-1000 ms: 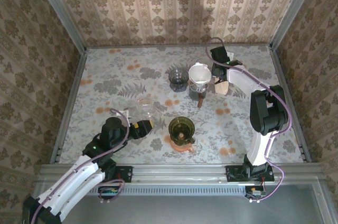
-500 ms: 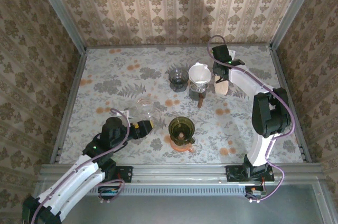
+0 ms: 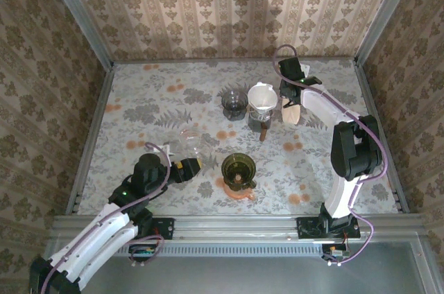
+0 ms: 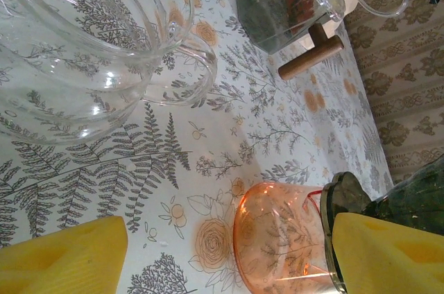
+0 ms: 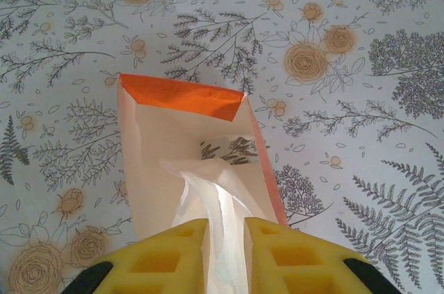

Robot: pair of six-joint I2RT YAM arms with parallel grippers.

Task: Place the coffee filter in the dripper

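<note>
Enclosing the fern-print table (image 3: 159,107) stand seemingly papered walls (image 3: 229,10).

The coffee filter (image 5: 216,205) is a white, creased paper, its near end between the part-open yellow pads of the right gripper (image 5: 225,252), the rest lying inside an open pale packet (image 3: 291,113) with an orange flap at the far right of the table. The dripper (image 3: 261,96) is a white cone with a side handle. It stands upright on a dark vessel (image 3: 259,120) just left of the packet, apart from the filter.
</note>
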